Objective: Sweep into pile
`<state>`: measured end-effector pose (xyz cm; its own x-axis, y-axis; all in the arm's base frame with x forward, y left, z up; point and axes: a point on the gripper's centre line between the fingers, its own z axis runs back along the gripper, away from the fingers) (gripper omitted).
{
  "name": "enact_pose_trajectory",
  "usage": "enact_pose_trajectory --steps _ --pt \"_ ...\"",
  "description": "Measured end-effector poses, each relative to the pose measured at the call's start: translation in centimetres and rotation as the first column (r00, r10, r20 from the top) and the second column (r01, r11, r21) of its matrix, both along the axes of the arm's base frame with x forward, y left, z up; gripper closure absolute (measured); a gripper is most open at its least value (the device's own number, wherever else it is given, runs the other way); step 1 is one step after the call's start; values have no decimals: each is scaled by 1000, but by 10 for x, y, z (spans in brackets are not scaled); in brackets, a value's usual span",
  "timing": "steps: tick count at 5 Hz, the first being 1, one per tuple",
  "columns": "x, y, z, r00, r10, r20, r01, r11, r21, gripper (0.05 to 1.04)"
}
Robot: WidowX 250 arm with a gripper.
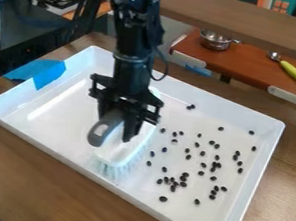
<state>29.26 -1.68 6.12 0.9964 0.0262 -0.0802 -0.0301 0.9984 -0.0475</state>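
1. Camera view, location: brush (125, 147) left of most of the dark beans (163, 199), inside the white tray (234, 213) on the wooden surface (29, 169). Beans scattered mainly over the tray's right half, loosely bunched in places.
2. Camera view, handling (judged): brush looks light, with a stiff body; the pale bristles (111, 171) should flex under load. Smooth plastic might twist if gripped off-centre. Beans appear hard, light, prone to roll or skid on the slick floor; slow, low strokes advised. Too fast a stroke could scatter them.
3. Camera view, where to hold: the grey handle (105, 128), squarely across its width, leaving the bristles free to face the beans. No need to grasp beans singly.
4. Camera view, jaws: the black gripper (117, 130) hangs above the tray. Jaws parted only by about the handle's thickness, apparently clamped on it; exact contact partly hidden.
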Motion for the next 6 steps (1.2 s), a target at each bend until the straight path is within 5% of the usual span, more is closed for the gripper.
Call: enact_pose_trajectory --steps 4,6 --pt "-2 -113 1 1000 -7 3 7 999 -39 584" --pt "-1 -98 11 1000 -1 2 1 1000 -20 584"
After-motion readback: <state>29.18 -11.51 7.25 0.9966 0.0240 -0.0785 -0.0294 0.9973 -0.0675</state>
